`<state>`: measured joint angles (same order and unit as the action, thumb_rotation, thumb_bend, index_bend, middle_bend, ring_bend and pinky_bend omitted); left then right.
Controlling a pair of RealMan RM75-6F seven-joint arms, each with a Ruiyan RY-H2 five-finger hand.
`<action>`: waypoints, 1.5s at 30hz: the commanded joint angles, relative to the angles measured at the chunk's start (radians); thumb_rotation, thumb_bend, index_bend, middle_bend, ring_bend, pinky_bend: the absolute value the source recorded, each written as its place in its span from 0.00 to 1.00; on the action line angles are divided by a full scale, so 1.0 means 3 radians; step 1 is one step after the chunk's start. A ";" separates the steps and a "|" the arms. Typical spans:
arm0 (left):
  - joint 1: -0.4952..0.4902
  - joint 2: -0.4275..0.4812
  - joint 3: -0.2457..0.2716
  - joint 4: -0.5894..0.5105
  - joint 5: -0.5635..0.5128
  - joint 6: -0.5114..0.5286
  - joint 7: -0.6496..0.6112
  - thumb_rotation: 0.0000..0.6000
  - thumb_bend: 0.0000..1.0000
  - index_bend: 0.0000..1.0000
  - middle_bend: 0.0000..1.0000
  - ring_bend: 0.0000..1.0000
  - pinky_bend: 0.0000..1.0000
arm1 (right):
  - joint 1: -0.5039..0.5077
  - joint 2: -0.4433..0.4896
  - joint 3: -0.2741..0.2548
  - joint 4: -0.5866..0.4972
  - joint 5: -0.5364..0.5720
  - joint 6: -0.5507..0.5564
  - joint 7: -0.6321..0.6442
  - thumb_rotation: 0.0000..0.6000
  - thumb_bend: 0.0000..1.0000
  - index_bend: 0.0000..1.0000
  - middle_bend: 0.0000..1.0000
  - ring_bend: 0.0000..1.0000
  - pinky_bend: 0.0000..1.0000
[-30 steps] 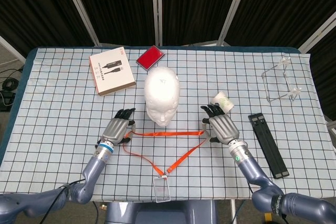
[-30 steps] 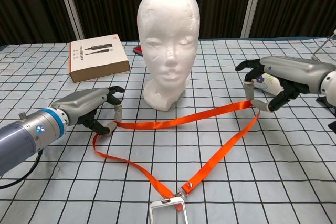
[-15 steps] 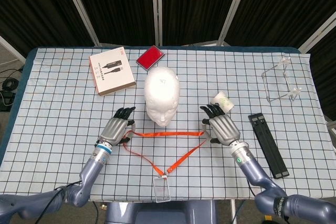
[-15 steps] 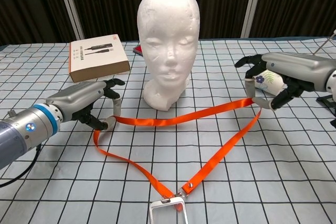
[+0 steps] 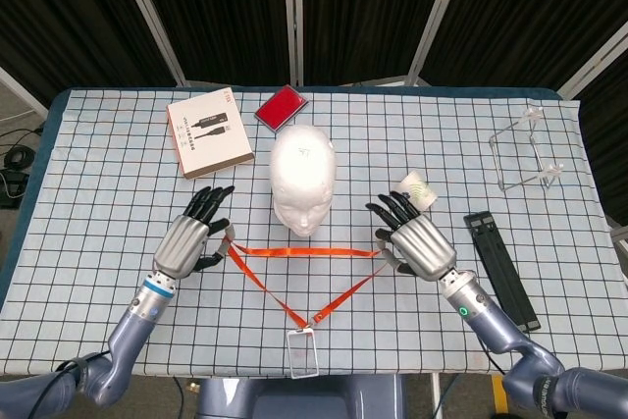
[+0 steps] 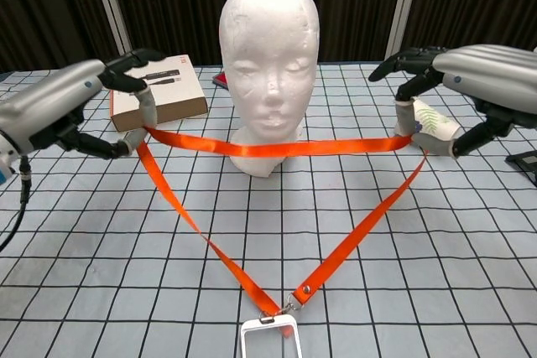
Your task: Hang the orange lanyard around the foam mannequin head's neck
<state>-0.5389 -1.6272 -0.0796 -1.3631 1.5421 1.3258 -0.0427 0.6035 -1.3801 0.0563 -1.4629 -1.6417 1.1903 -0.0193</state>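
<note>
Over the grid-patterned worktop [image 5: 98, 193], the left hand [image 6: 80, 106] and right hand [image 6: 470, 81] each pinch the flat orange fabric lanyard [image 6: 277, 147], stretched before the white foam mannequin head [image 6: 267, 64]; too narrow a loop could snag its face.

The badge holder [image 6: 272, 337] is cut by the chest view's bottom edge (contents unreadable).

cable box [image 5: 208, 132], red case [image 5: 281, 107], acrylic stand [image 5: 527, 154], blk tripod [image 5: 501, 270]
</note>
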 commanded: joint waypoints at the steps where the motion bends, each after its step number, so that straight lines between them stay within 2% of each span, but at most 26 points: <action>1: 0.0036 0.0139 -0.0048 -0.0175 0.0066 0.0116 -0.0004 1.00 0.52 0.69 0.00 0.00 0.00 | 0.0017 0.0096 -0.0015 -0.0036 -0.0136 0.0127 0.0084 1.00 0.47 0.77 0.13 0.00 0.00; 5: 0.0023 0.0286 -0.0128 -0.0395 0.0077 0.0153 0.0050 1.00 0.52 0.70 0.00 0.00 0.00 | 0.0027 0.0192 0.0036 -0.0241 -0.0174 0.0195 0.0078 1.00 0.47 0.77 0.13 0.00 0.00; 11: -0.0055 0.0492 -0.0314 -0.0722 -0.0054 0.0050 0.0157 1.00 0.52 0.70 0.00 0.00 0.00 | 0.0070 0.0304 0.0222 -0.0605 -0.0040 0.0192 -0.0121 1.00 0.47 0.77 0.13 0.00 0.00; 21: -0.0284 0.0755 -0.0736 -0.1406 -0.0820 -0.0444 0.0372 1.00 0.52 0.71 0.00 0.00 0.00 | 0.0210 0.0340 0.0566 -0.0871 0.0295 0.0105 -0.0197 1.00 0.47 0.77 0.15 0.00 0.00; 26: -0.0349 0.0810 -0.0892 -0.1523 -0.1071 -0.0504 0.0438 1.00 0.52 0.72 0.00 0.00 0.00 | 0.0234 0.0338 0.0732 -0.0944 0.0507 0.0123 -0.0157 1.00 0.47 0.78 0.15 0.00 0.00; 33: -0.0461 0.0907 -0.1101 -0.1580 -0.1509 -0.0621 0.0528 1.00 0.55 0.72 0.00 0.00 0.00 | 0.0274 0.0402 0.0982 -0.1021 0.0983 0.0020 -0.0008 1.00 0.47 0.78 0.15 0.00 0.00; 39: -0.0629 0.0959 -0.1262 -0.1496 -0.1969 -0.0767 0.0664 1.00 0.55 0.71 0.00 0.00 0.00 | 0.0376 0.0404 0.1187 -0.0925 0.1383 -0.0121 0.0046 1.00 0.47 0.78 0.15 0.00 0.00; 45: -0.0862 0.1049 -0.1398 -0.1441 -0.2519 -0.0911 0.0937 1.00 0.55 0.70 0.00 0.00 0.00 | 0.0528 0.0378 0.1371 -0.0668 0.1759 -0.0280 0.0029 1.00 0.47 0.77 0.15 0.00 0.00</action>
<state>-0.7634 -1.3265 -0.4759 -1.8085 0.8383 1.0753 0.2028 0.7452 -1.2633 0.4498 -1.6888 -1.1384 1.1232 -0.0067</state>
